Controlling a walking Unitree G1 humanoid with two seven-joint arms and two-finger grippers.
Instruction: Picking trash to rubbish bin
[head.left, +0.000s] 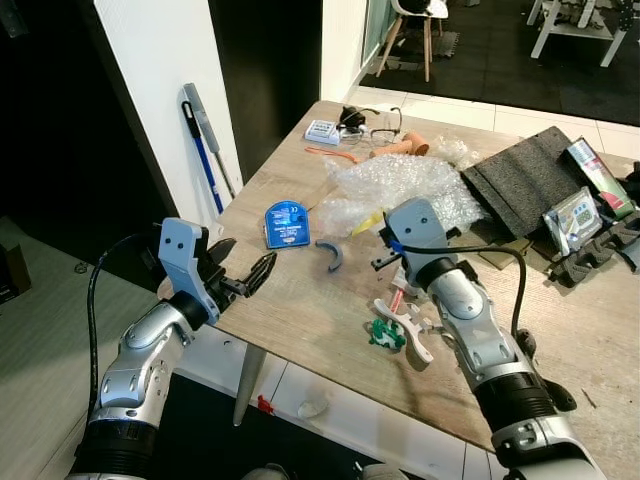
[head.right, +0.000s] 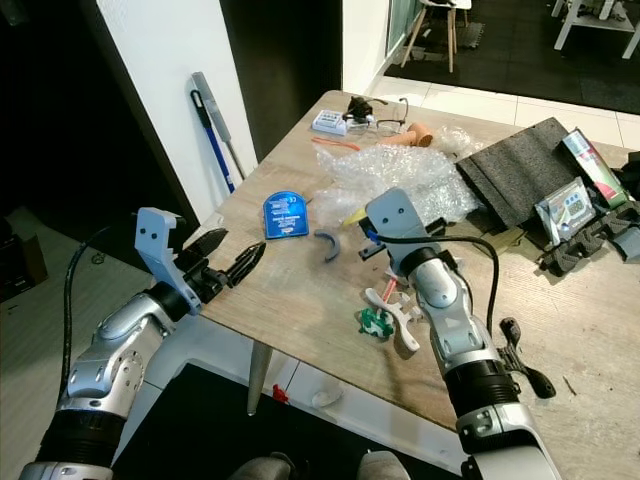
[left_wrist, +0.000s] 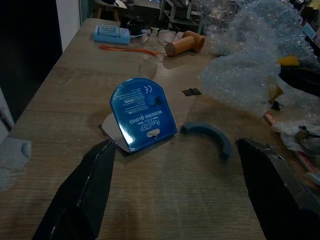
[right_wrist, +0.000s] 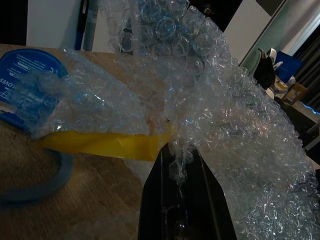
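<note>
Two hands are at work over the wooden surface (head.left: 300, 300). My right hand (right_wrist: 180, 200) has its fingers closed on an edge of the bubble wrap (head.left: 400, 185); I hold it by a thin fold because the sheet is wide and soft, so a pinch is, I think, enough to lift it. The wrap lies near the middle of the surface, at about 12 o'clock from my right hand, with a yellow strip (right_wrist: 105, 145) under its edge. My left hand (head.left: 240, 280) hovers open at the surface's edge, at 9 o'clock from the right one, fingers spread toward the blue glove card (left_wrist: 142, 115) and the grey curved piece (left_wrist: 210, 137), probably ready for the next trash.
</note>
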